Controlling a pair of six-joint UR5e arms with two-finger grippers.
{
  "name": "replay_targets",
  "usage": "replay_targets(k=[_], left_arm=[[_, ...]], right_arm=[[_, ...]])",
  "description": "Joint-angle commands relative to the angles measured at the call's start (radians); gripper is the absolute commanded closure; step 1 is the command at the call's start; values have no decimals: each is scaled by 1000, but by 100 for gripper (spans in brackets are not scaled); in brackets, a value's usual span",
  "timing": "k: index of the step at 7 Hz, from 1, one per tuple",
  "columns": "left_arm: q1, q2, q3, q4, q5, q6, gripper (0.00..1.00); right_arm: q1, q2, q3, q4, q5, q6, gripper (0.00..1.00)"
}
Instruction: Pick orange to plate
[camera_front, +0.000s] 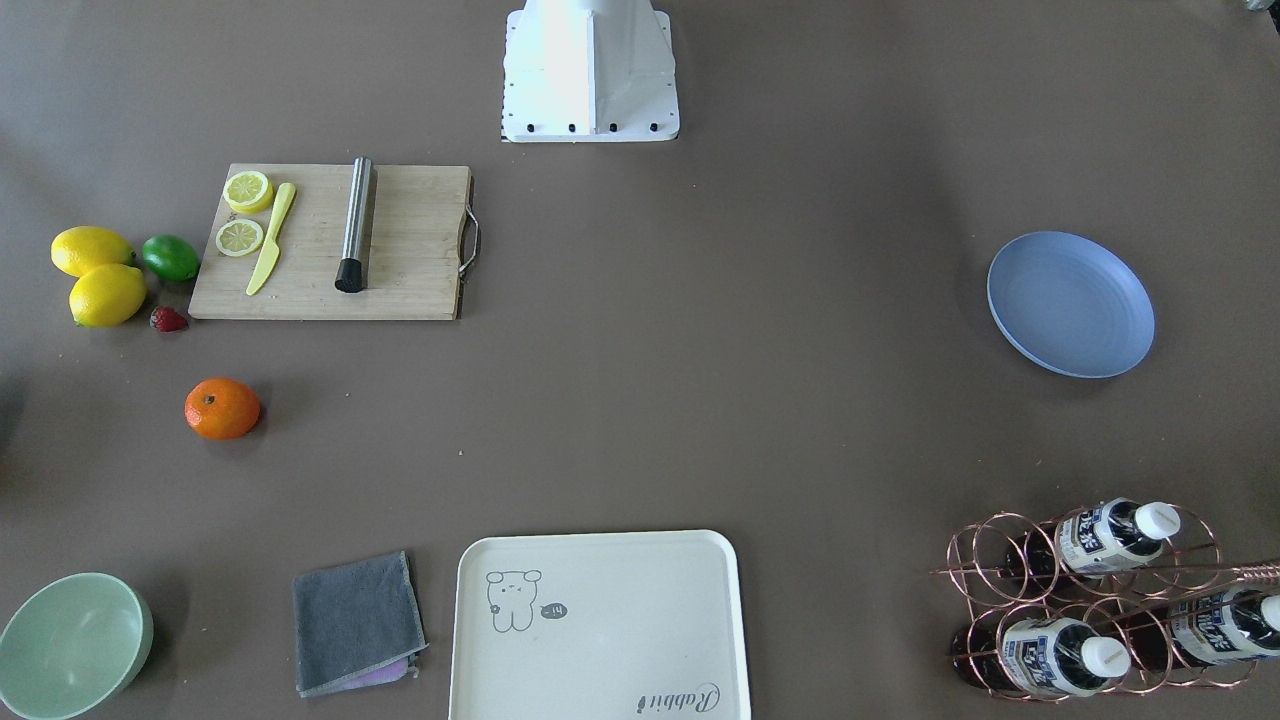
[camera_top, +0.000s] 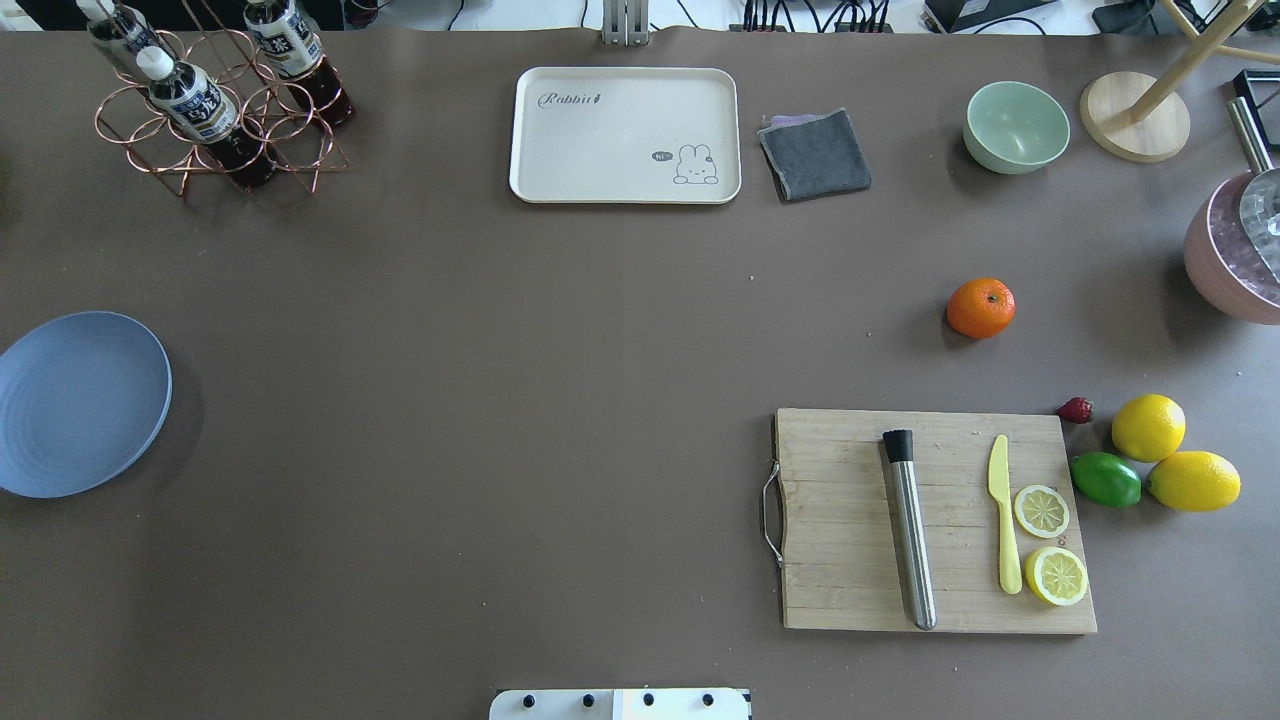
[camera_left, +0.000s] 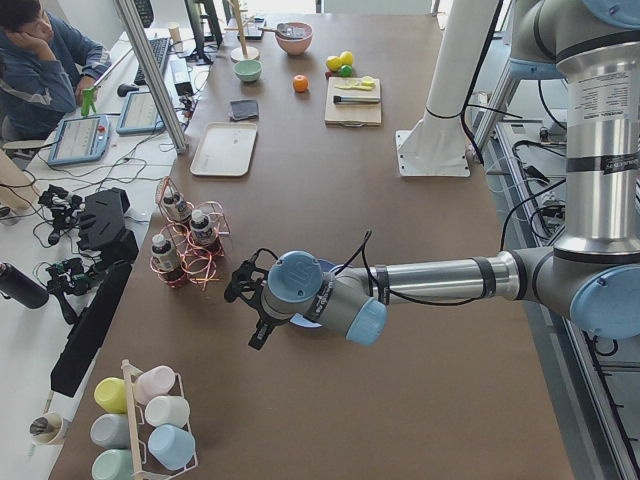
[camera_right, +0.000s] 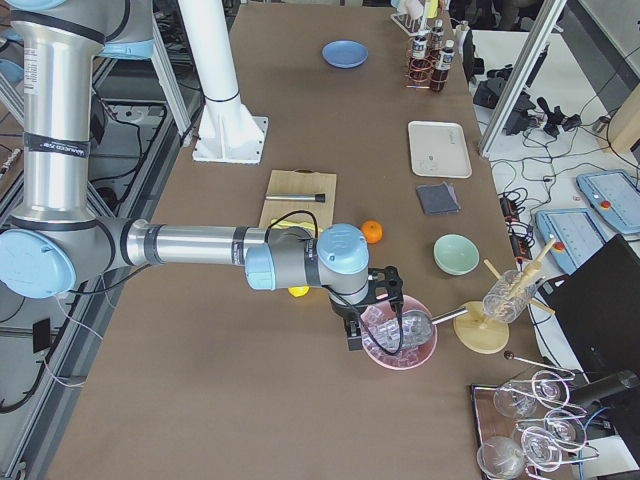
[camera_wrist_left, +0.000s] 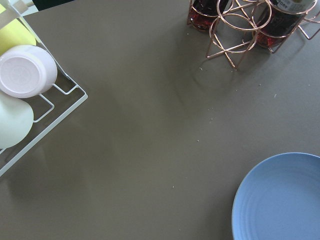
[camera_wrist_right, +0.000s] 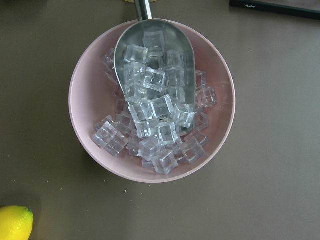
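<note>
The orange (camera_top: 981, 308) rests alone on the brown table, between the cutting board and the green bowl; it also shows as the orange (camera_front: 222, 408) in the front view. The pale blue plate (camera_top: 80, 403) lies bare at the opposite end of the table. My left gripper (camera_left: 245, 305) hovers by the plate (camera_wrist_left: 280, 200), showing only in the side view, and it is open. Far from the plate, my right gripper (camera_right: 375, 310) hangs over a pink bowl of ice a little beyond the orange (camera_right: 372, 232); it is open too.
A wooden cutting board (camera_top: 935, 520) carries a steel muddler, a yellow knife and lemon slices. Two lemons (camera_top: 1170, 455), a lime (camera_top: 1105, 479) and a strawberry sit beside it. A cream tray (camera_top: 625, 135), grey cloth, green bowl (camera_top: 1016, 126), bottle rack (camera_top: 215, 95) and ice bowl (camera_wrist_right: 150, 100) line the far side.
</note>
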Motion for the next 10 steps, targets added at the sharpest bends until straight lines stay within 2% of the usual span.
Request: replay_targets(k=[1,3,6,7,8,9,10], left_arm=[[164,-9,42,-91,72,-260,3],[292,-14,222,-397,119,-423,3],[393,-1,297,-536,123,-485,3],[395,-1,301,-538,122,-484,8],[400,-3,302,-540,122,-477,24],[418,-3,305,-547,123,-474,46],[430,-3,317,-569,123,-474,47]], right_arm=[[-105,11,9,100,-6,184,0],[-190,5,9,237,-15,384,0],[-201,-1,9,247,-18,385,0],[-201,-1,9,247,-18,385,0],[-201,-1,9,247,-18,385,0],[-201,-1,9,247,-18,386,0],[-201,-1,7,245,-21,386,0]])
